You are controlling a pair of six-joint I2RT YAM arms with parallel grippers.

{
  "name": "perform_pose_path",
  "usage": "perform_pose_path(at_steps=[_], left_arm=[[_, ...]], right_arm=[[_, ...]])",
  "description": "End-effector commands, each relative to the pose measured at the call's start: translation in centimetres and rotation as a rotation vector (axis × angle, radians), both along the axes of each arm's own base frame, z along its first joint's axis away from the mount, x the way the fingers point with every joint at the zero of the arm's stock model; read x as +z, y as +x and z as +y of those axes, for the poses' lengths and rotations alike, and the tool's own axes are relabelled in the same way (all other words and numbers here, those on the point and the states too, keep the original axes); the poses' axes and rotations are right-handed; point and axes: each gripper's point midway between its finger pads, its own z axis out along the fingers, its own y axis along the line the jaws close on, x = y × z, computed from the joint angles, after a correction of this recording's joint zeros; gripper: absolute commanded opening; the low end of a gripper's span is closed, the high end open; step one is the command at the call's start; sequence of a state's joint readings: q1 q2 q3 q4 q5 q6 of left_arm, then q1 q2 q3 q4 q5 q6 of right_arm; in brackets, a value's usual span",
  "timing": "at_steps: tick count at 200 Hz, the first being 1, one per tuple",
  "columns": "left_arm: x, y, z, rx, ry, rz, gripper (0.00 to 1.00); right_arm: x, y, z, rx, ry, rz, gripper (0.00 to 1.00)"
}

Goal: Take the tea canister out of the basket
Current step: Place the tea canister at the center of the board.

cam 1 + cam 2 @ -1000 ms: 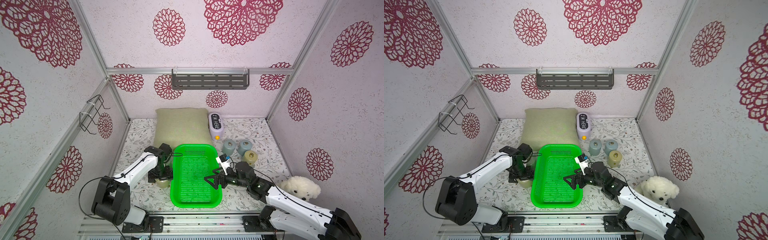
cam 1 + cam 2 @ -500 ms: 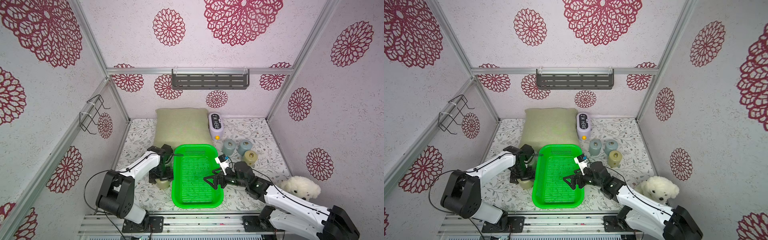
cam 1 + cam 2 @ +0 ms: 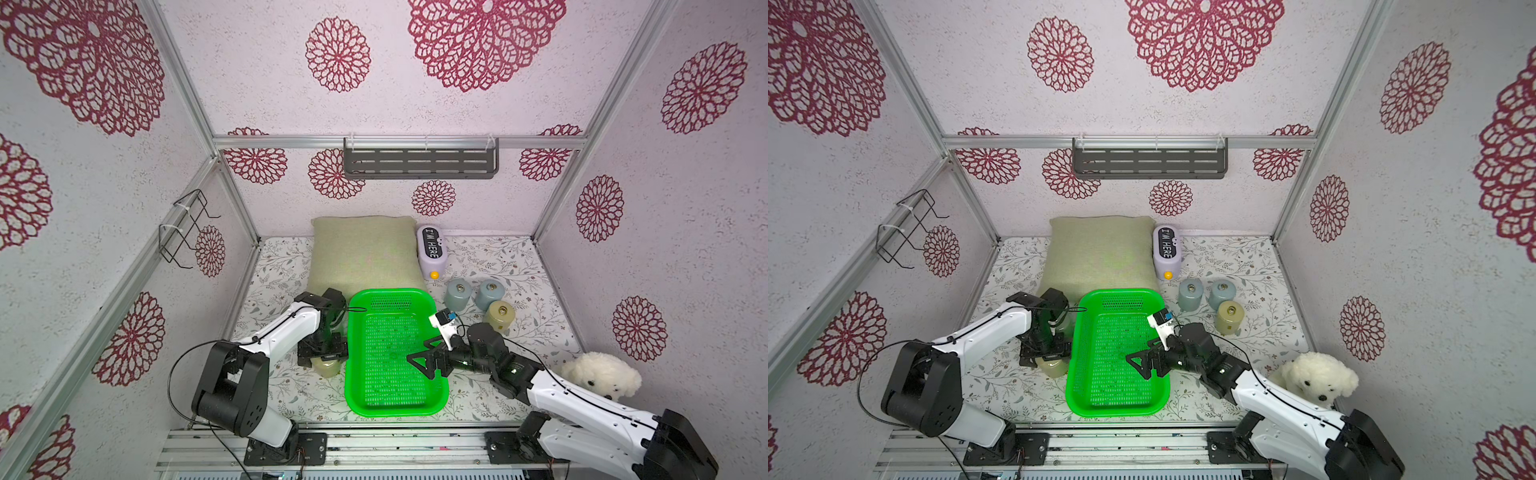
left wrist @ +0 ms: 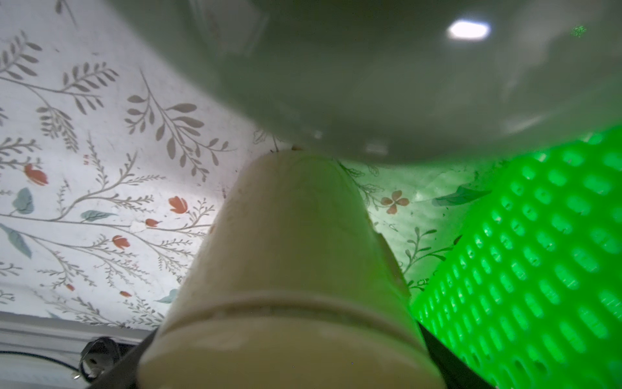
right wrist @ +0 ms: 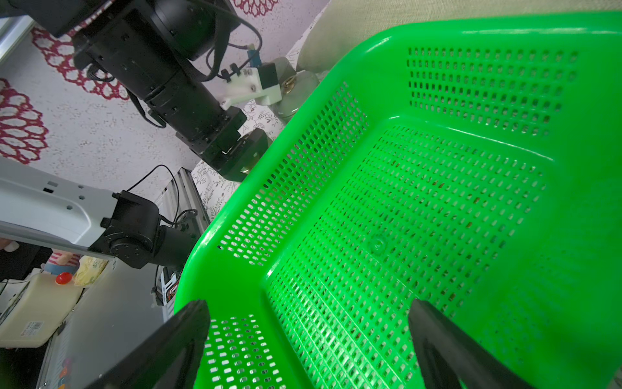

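Each of the 2 arms combines white moulded link covers with black joint housings.

The left arm (image 3: 291, 330) ends at a large, rounded black shoulder block (image 3: 230, 386) with small screw recesses on its face. A thin black cable (image 3: 169, 380) loops free beside this block.

The right arm (image 3: 582, 405) has small dark screw holes along its white shell. Its wrist carries a white bracket (image 3: 444, 328) with a blue connector.

The right gripper (image 3: 422, 359) has 2 black, triangular, open-frame fingers.

Each arm stands on a black base plate (image 3: 309, 446) fixed with bolts.
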State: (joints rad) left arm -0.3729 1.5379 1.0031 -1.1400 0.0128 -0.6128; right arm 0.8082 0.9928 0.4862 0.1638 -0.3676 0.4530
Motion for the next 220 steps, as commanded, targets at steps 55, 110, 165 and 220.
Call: perform_pose_path(at_steps=[55, 110, 165, 220], left_arm=[[1.2, 0.0, 0.3, 0.015, -0.001, -0.026, 1.0], [4.8, 0.1, 1.1, 0.022, 0.008, -0.119, 0.97], [11.2, 2.5, 1.4, 0.023, -0.019, -0.369, 0.97], [15.4, 7.5, 1.0, 0.089, -0.051, -0.65, 0.97]], right_arm=[[2.9, 0.4, 0.9, 0.019, 0.06, -0.071, 0.99], [3.6, 1.1, 0.6, -0.023, 0.049, -0.091, 0.99], [5.0, 3.9, -2.1, -0.216, -0.018, -0.2, 0.99], [7.7, 8.8, -9.2, -0.622, -0.126, -0.388, 0.99]])
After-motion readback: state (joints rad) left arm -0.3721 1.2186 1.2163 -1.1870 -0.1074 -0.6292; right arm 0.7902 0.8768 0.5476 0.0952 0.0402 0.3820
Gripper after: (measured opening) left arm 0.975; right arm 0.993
